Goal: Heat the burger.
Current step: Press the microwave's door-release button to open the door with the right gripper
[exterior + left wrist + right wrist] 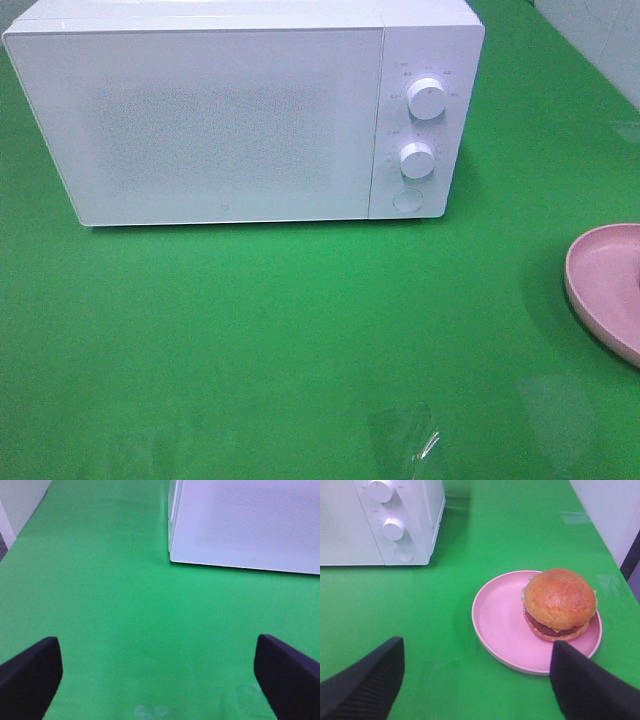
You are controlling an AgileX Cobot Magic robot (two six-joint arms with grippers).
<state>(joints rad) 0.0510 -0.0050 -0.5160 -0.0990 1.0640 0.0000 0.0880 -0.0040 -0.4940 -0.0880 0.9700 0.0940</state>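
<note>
Green tabletop (300, 330) pretty much everywhere, with loads of bare room in front of the white microwave (230, 120). Its door is shut flush. The two knobs (427, 98) and the round button (406, 200) sit in a column on its right side.

The burger (559, 602) is on the pink plate (500, 625), pushed over to the side of the plate away from the microwave. In the high view the plate pokes in at the right edge and the burger itself is cut off. In the right wrist view the table's right edge runs close by the plate, so it's tighter out there, with bare green between plate and microwave.

The right gripper (477, 647) is spread wide, nothing between the fingers, hanging short of the plate's near rim. The left gripper (155, 645) is also wide open and empty over bare green, facing the microwave's front left corner, with the table's left edge off to its side.
</note>
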